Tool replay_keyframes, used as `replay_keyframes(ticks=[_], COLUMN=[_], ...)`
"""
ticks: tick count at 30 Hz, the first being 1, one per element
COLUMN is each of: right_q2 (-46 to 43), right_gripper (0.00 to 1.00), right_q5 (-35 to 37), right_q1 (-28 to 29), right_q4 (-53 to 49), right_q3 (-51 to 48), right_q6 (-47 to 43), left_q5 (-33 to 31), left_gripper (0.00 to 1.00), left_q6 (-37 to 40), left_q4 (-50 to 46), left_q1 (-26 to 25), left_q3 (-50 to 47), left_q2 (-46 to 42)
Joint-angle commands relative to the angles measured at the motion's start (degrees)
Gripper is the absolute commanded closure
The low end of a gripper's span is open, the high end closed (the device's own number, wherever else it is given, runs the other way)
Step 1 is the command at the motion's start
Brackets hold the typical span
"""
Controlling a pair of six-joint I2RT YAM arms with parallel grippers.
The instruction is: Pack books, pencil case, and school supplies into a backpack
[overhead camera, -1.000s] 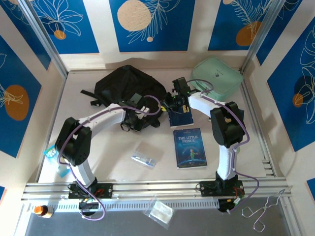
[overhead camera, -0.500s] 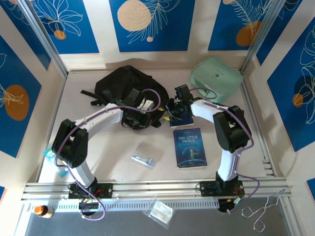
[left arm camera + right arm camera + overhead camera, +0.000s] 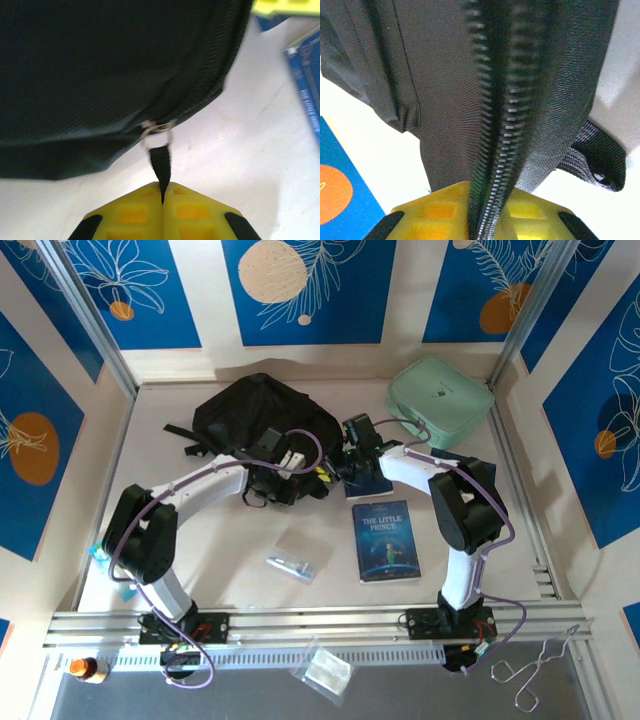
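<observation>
Top view, left to right.
- Small flat transparent plastic pencil case [image 3: 295, 560]: on the table at 6 o'clock from the left gripper [image 3: 318, 478], well apart, unpacked.
- Soft black fabric backpack [image 3: 255, 415]: its bulk lies at 10 o'clock from that gripper. Its near-right edge runs into the gap where both arms meet.
- Right gripper [image 3: 343, 462]: at 3 o'clock of the left one, just beside it.
- Small navy paperback [image 3: 366, 484]: just below the right gripper.
- Starry dark-blue "The Little Prince" paperback [image 3: 388, 540]: at 6 o'clock from the small one. Both are outside the bag.
- Rounded mint-green case [image 3: 440, 400]: at 2 o'clock, not involved.

Left wrist view: the yellow fingers are pressed fully together on the black webbing zip pull [image 3: 160, 167]. The strap runs straight from 6 to 12 o'clock up to a small metal ring [image 3: 157, 132] at the bag's hem.

Right wrist view: the fingers are clamped on the backpack's zip seam, and the parted rows of zip teeth [image 3: 505, 115] run 12 to 6 o'clock down between them. The zip reads as open here.

Judgement: the step in hand is opening the bag. The move turns on the left arm drawing the pull along the teeth line while the right anchors the seam.

The top view gives the layout but hides both grips. The wrist views show the grips but little of the loose items.
</observation>
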Motion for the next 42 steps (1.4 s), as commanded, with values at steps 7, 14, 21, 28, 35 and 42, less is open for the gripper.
replay_keyframes(ticks=[7, 14, 21, 28, 35, 42], right_q2=[-2.23, -4.09, -4.84, -4.89, -6.68, -7.02], right_gripper=[0.92, 0.92, 0.92, 0.93, 0.93, 0.93], right_q5=[4.79, 4.06, 2.23, 3.45, 4.65, 4.2], right_q1=[-0.57, -0.89, -1.55, -1.73, -2.04, -2.17], right_q4=[-1.29, 1.51, 4.12, 3.06, 2.5, 2.71], right_q3=[0.26, -1.2, -1.74, -2.8, -3.58, -3.5], right_q6=[-1.32, -1.46, -1.71, -1.32, -1.7, -1.86], left_q5=[-7.92, -9.7, -8.89, -12.08, -14.51, -12.52], left_gripper=[1.0, 1.0, 1.0, 1.0, 1.0, 1.0], left_q6=[-0.22, 0.14, -0.03, 0.26, 0.34, -0.18], left_q4=[-5.73, -6.91, -7.25, -7.39, -7.19, -3.82], left_q1=[0.82, 1.34, 1.62, 2.4, 6.83, 13.5], left_q3=[-0.22, 0.62, 0.3, 0.6, -1.92, -3.64], left_q2=[-1.18, 1.44, 2.18, -0.2, 0.68, 1.03])
